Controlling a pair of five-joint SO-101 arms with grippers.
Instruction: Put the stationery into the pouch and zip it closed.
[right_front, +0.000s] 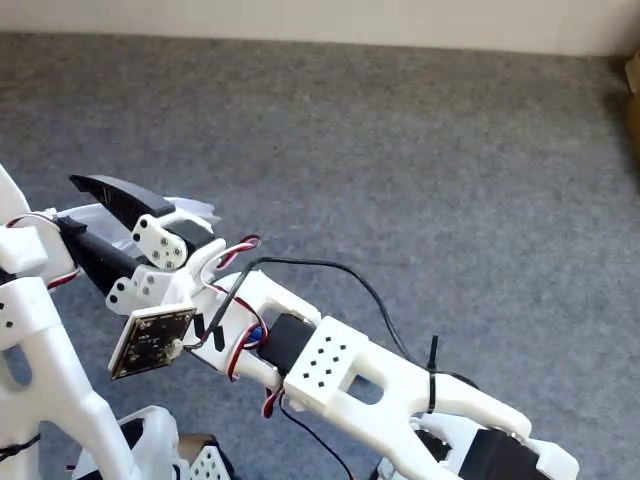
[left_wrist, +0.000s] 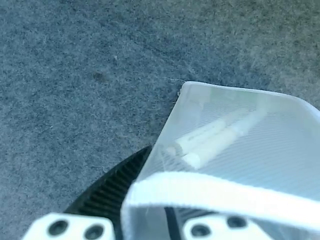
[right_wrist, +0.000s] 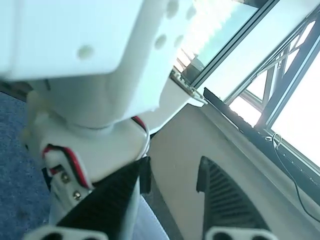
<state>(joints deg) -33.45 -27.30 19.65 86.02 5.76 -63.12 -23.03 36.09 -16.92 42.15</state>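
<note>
Clear mesh pouch with white zip band (left_wrist: 250, 165) lies right against the left gripper (left_wrist: 145, 212), band edge nearest it and far corner pointing away over the grey carpeted table (left_wrist: 75, 75). Whether that gripper clamps the pouch can't be told. White pens (left_wrist: 215, 137) are already inside, lying along the pouch's length. The right gripper (right_wrist: 174, 172) is spread and holds nothing, close by the left arm, so it is likely the one to zip. No slider is visible.

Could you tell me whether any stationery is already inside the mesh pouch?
Yes, white pen-like items show through the mesh of the pouch in the left wrist view.
</note>
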